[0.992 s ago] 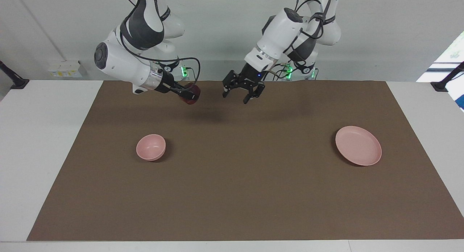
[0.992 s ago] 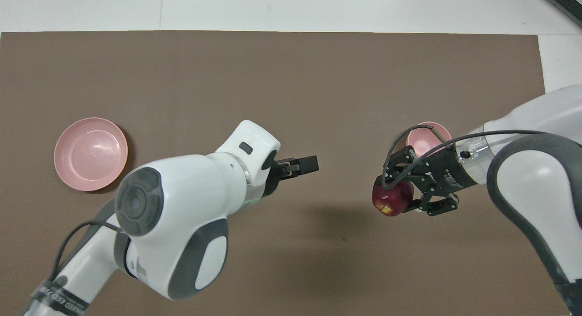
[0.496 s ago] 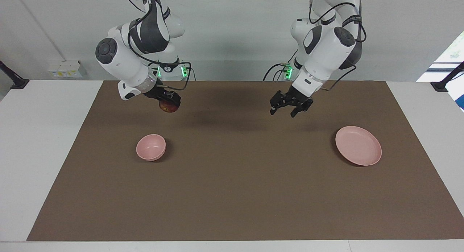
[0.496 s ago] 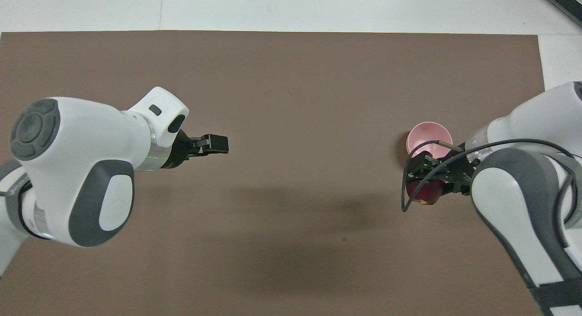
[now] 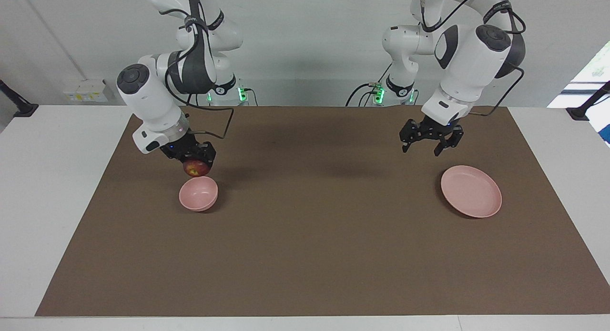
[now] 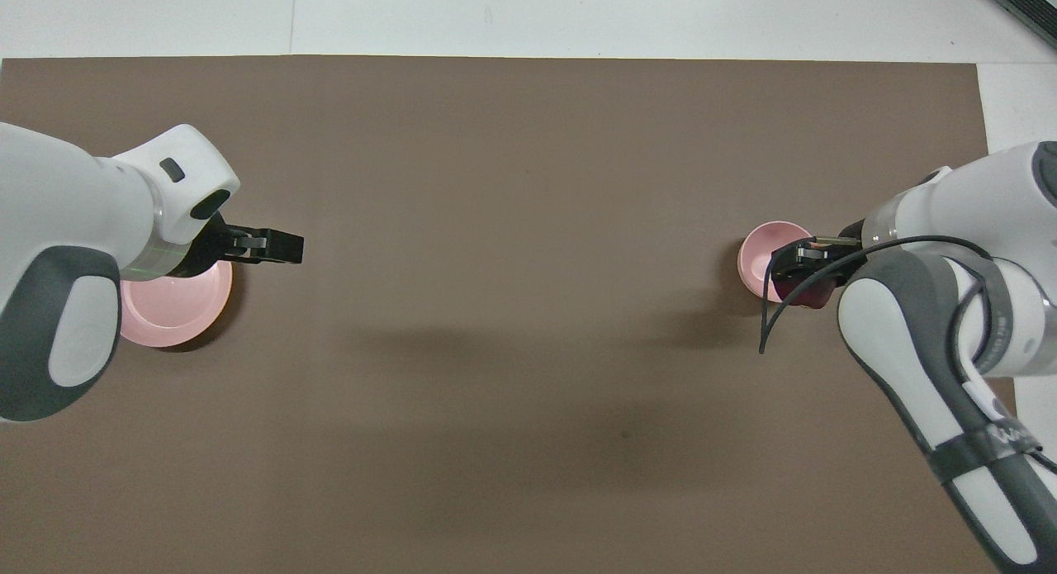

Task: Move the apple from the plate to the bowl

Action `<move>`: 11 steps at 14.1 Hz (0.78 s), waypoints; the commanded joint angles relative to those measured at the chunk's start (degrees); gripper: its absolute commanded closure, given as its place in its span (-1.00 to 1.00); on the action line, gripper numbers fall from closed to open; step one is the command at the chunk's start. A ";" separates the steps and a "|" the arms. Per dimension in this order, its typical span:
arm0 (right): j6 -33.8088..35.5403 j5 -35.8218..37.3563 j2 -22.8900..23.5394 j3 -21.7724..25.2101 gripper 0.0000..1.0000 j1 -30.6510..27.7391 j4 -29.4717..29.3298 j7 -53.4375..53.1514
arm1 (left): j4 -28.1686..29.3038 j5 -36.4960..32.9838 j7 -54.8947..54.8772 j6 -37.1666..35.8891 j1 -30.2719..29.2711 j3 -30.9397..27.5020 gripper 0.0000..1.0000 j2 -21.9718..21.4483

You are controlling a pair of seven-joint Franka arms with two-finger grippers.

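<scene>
Apple [image 5: 196, 168], round and glossy, clamped by right gripper [image 5: 190, 155] above deep bowl [image 5: 198, 193]; left gripper [image 5: 431, 139] spread, empty.

Both views are evenly and brightly lit from above; no dim areas are seen. Soft, diffuse shadows are cast on the brown mat [image 5: 314, 235]: broad faint patches under the arms near mid-mat, tighter dark crescents beside the bowl [image 5: 198, 193] and the plate [image 5: 471, 191]. Daylight is blown out at a window strip [image 5: 593, 69] at the left arm's end of the facing view. A faint sheen is seen inside the plate in the overhead view. Focus is sharp overall; the large arm housings close to the overhead camera are rendered slightly soft.
</scene>
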State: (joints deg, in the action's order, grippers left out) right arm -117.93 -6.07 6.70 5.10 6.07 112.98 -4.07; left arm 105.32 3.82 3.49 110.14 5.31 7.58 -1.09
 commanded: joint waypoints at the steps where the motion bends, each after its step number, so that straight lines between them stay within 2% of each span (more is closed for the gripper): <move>1: -4.23 1.41 2.96 -0.35 1.00 -0.45 -0.13 2.58 | -5.54 -2.06 -3.39 -7.10 -2.14 0.60 -1.00 -0.40; 6: -6.43 1.41 4.73 -0.35 1.00 -1.24 -0.13 4.95 | -19.07 -2.32 -8.77 -22.13 -3.54 -3.09 -1.00 0.48; 11: -8.26 1.41 6.57 -0.35 1.00 -0.89 -0.57 4.51 | -23.32 -3.89 -8.77 -32.16 -4.08 -4.14 -1.00 0.30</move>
State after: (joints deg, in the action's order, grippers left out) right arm -124.06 -5.65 11.90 5.04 5.64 112.93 -0.52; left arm 84.38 2.22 -4.57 81.73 1.24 3.59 -1.68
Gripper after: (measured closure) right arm 0.185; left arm 0.000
